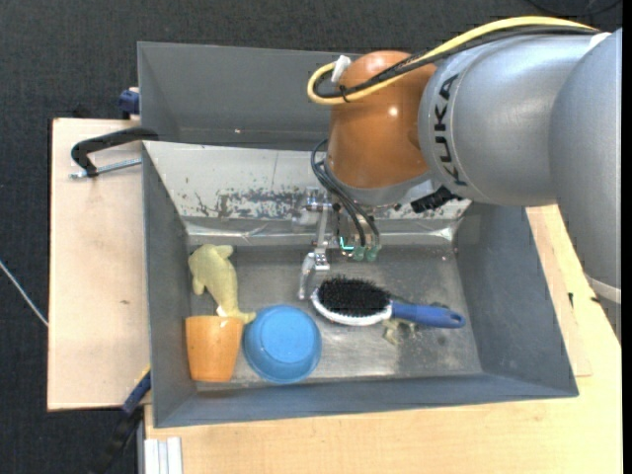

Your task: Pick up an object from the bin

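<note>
the arm's end effector (334, 265) hangs low in the grey bin (163, 294), spread and holding nothing, just far of a hairbrush (351, 299). the brush lies flat mid-floor, bristles up, blue handle pointing right. it looks the likeliest pick, lying apart from the rest. a yellow toy (217, 276), orange cup (212, 347) and blue bowl (283, 342) crowd the near-left corner, and a small scrap (400, 332) sits by the handle.
</note>
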Robot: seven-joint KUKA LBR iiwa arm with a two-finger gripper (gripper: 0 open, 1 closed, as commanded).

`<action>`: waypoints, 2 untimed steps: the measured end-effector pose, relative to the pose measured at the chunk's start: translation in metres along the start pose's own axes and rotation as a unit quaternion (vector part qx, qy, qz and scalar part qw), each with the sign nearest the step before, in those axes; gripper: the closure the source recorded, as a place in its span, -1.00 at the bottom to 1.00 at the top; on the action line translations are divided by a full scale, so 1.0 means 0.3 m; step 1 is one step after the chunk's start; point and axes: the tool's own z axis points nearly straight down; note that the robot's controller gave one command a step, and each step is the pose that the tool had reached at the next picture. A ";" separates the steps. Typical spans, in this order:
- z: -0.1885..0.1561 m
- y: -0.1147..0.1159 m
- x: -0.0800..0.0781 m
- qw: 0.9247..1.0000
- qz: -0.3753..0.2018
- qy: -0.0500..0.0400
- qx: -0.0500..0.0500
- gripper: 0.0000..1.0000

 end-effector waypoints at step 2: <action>0.241 -0.142 0.110 0.999 0.052 -0.004 -0.001 1.00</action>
